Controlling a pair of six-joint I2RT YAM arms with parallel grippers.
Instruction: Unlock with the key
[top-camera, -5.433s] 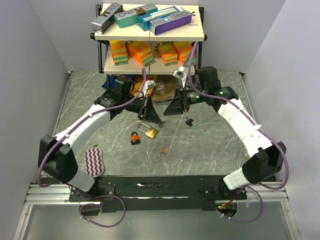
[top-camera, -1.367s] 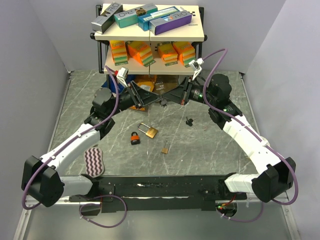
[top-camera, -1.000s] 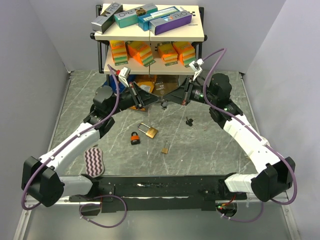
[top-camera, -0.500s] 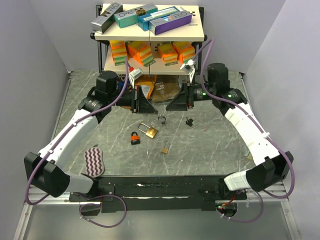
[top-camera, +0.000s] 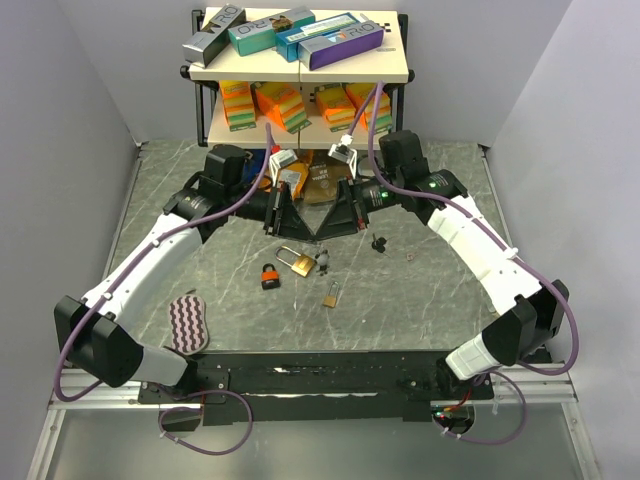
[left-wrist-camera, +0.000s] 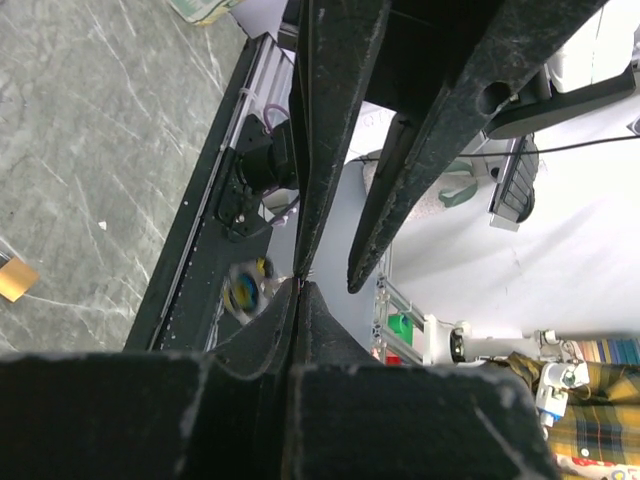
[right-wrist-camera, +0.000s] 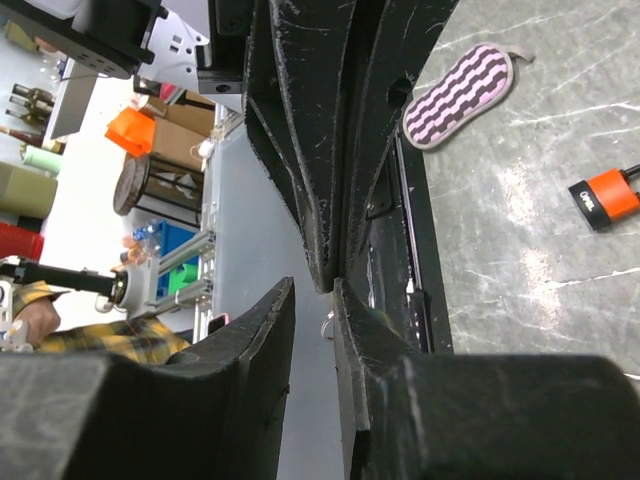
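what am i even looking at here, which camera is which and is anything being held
You are seeing two robot arms, a left arm and a right arm, bolted to the near edge of a table, each ending in a two-finger gripper. The wide picture looks down from above and behind them. The other two come from a camera on each wrist, so the black shapes filling them are fingers. On the table lie a brass padlock, an orange padlock, a small brass piece, a small dark object and a striped pad; a shelf of boxes stands at the back. The left gripper looks shut, the right gripper slightly open, tips close together. The left visibly holds a small silvery object, the right nothing.
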